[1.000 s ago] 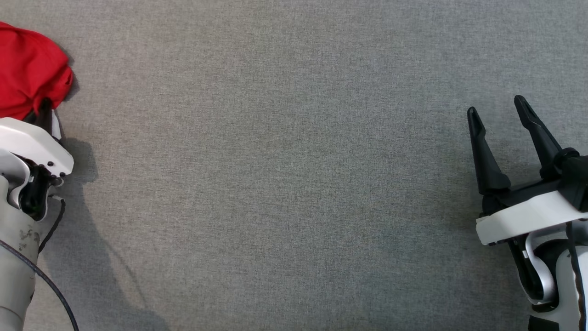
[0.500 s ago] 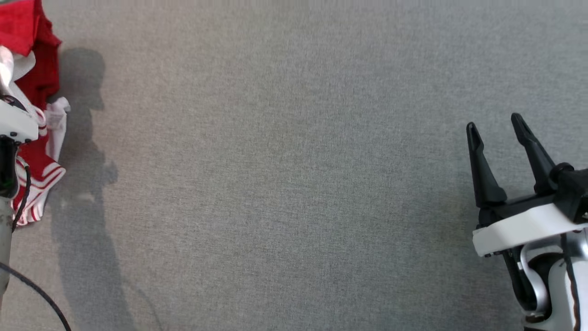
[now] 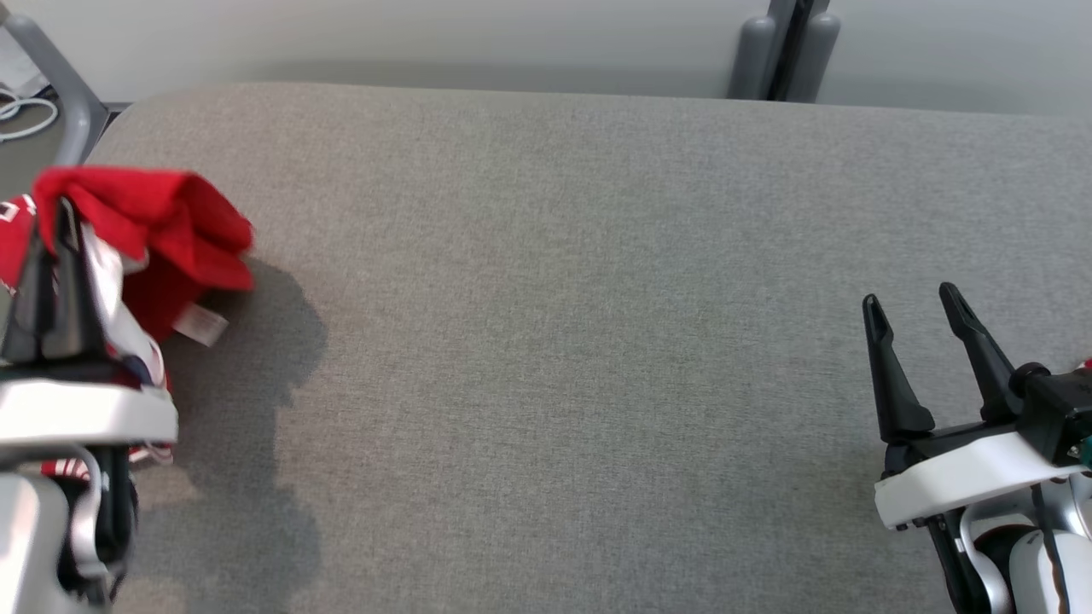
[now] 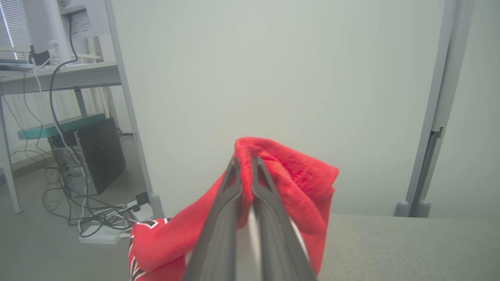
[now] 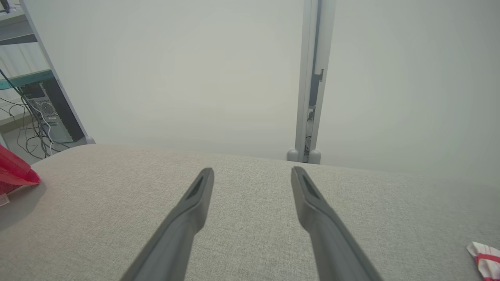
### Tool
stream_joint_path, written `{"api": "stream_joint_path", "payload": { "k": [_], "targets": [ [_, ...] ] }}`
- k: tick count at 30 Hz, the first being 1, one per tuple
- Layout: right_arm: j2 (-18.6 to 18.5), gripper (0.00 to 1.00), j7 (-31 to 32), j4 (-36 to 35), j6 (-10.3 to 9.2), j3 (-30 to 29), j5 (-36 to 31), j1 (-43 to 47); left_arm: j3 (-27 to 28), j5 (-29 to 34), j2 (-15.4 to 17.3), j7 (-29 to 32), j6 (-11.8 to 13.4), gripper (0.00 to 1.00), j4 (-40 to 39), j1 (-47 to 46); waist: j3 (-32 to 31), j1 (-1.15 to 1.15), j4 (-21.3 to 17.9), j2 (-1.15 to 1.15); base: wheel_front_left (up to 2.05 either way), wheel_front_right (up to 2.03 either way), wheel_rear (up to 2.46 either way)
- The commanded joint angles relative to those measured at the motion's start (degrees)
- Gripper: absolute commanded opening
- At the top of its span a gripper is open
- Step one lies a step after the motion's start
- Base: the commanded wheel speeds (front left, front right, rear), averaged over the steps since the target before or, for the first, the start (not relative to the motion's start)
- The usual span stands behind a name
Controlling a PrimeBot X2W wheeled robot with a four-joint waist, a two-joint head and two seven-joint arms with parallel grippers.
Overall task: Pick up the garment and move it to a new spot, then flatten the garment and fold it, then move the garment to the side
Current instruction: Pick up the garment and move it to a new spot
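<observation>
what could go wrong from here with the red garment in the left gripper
1. The left gripper pinches only a thin fold of the garment, so the cloth may slip out in transit.
2. It hangs bunched by the left edge of the table; a drop here could land it on the floor.
3. The right gripper, open, is too far off to help.

Grey padded table (image 3: 546, 256), pale partition (image 4: 273, 78), computer tower (image 4: 99, 156), cables (image 4: 64, 201)

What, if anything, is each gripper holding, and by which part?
The left gripper pinches the red garment by a bunched fold; the right gripper is open and empty.
</observation>
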Motion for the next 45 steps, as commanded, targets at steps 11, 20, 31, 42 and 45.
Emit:
{"api": "stream_joint_path", "payload": {
  "k": [11,20,31,42,45],
  "targets": [
    [0.0,1.0,-1.2,0.1,-0.01,-0.1,1.5,1.4,-2.4,2.7,0.1,6.8,7.4,0.0,-20.5,13.8,-2.4,0.0,-3.2,0.0,0.0,0.0,0.0],
    [0.0,1.0,-1.9,0.1,-0.01,0.6,2.5,0.3,-5.5,4.2,0.7,8.8,6.2,0.0,-25.6,12.0,-1.2,0.0,-9.7,0.0,0.0,0.0,0.0],
    [0.0,1.0,-4.0,1.0,-0.01,1.7,5.3,-0.7,-14.6,5.9,-1.3,11.9,0.2,0.0,-23.7,1.1,3.0,0.0,-22.8,0.0,0.0,0.0,0.0],
    [0.0,1.0,-8.8,5.1,-0.01,4.1,9.7,-1.4,-23.8,5.3,-7.5,14.7,-6.2,0.0,-10.8,-8.3,9.2,0.0,-35.0,0.0,0.0,0.0,0.0],
    [0.0,1.0,-9.9,6.2,-0.01,4.9,10.8,-1.8,-25.6,4.2,-9.4,14.7,-8.2,0.0,-4.4,-10.1,10.3,0.0,-36.4,0.0,0.0,0.0,0.0]
  ]
}}
